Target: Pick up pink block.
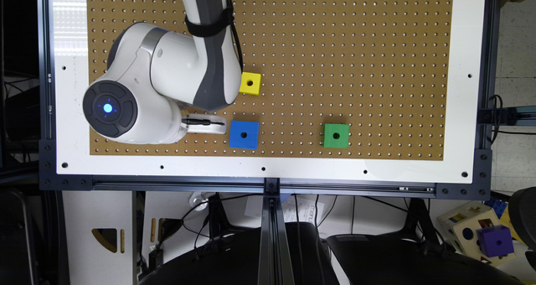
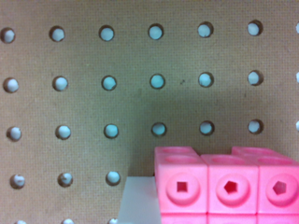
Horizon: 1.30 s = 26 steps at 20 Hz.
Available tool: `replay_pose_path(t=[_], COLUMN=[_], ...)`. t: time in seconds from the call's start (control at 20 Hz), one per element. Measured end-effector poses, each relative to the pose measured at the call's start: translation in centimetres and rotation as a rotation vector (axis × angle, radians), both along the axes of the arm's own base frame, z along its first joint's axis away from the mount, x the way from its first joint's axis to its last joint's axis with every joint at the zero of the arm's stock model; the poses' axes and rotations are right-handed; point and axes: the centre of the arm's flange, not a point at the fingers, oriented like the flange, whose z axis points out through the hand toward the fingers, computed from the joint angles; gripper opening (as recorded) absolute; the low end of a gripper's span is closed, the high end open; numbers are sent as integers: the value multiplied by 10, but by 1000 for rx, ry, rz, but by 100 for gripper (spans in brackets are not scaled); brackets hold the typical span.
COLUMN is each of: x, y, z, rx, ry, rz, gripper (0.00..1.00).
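Pink block (image 2: 224, 186) sits close under the wrist camera on the pegboard desk (image 2: 140, 60). Small, rigid, light plastic, likely slick; best pinched across its flat sides. Claw (image 1: 205, 123) near blue cube (image 1: 244, 134); its opening cannot be told.

Yellow cube (image 1: 250, 83), blue cube (image 1: 244, 134), green cube (image 1: 336, 136) apart on pegboard (image 1: 356, 46)

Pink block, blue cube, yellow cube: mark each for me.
pink block (image 2: 229, 186), wrist view, on its middle stud face.
blue cube (image 1: 244, 134), exterior view, beside its centre hole.
yellow cube (image 1: 250, 84), exterior view, on its top face.
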Motion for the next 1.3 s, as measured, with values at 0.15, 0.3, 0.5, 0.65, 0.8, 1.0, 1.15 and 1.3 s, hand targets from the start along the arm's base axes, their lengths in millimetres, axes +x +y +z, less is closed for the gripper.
replay_pose_path(t=[0.15,0.3,0.5,0.65,0.8,1.0,1.15,1.3], x=[0,1,1,1,-1,-3,-3,-3], y=[0,0,0,0,1,2,2,2], z=[4,23,47,72,101,125,124,130], rx=[1,0,0,-2,-6,-8,-7,-9], ry=[6,13,19,22,20,24,25,19], rz=[1,2,3,5,6,7,8,8], gripper=[0,0,0,0,0,0,0,0])
